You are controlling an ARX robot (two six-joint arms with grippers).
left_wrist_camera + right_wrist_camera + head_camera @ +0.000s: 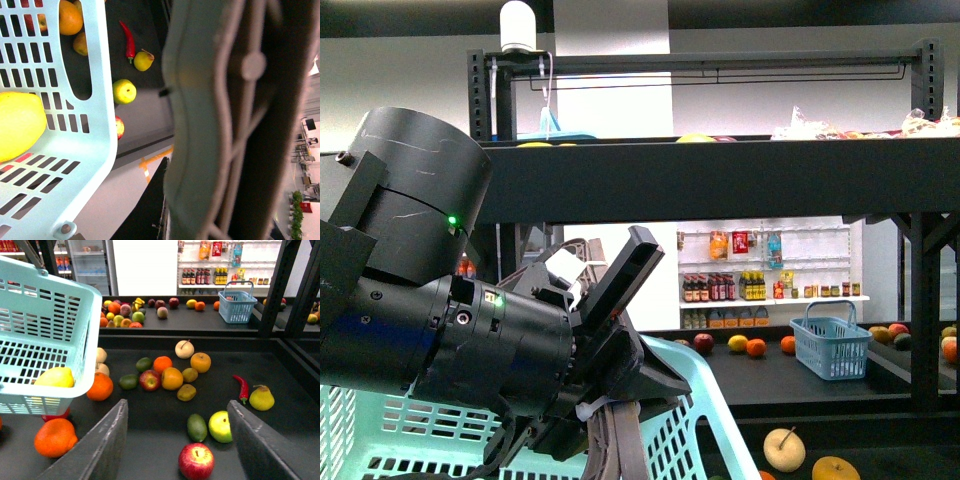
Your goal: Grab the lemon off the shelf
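Once weighed against the task, looked mostly done: found what seemed the lemon (55, 377) lying inside the pale blue basket (75, 310), against its slotted wall, not among the loose fruit on the black shelf (150, 440). Saw the same yellow fruit through the left wrist camera, low in the basket. Judged little left beyond carrying the basket off. Found the right gripper (177, 405) spread wide and empty above the tray, with a red apple (196, 461) and a green fruit (196, 427) lying between its fingers. Could not tell how the left gripper (660, 315) stood; had the basket handle (200, 125) blurred right against its camera. Read no writing anywhere; bottle labels on the far white shelves (770, 300) too small.
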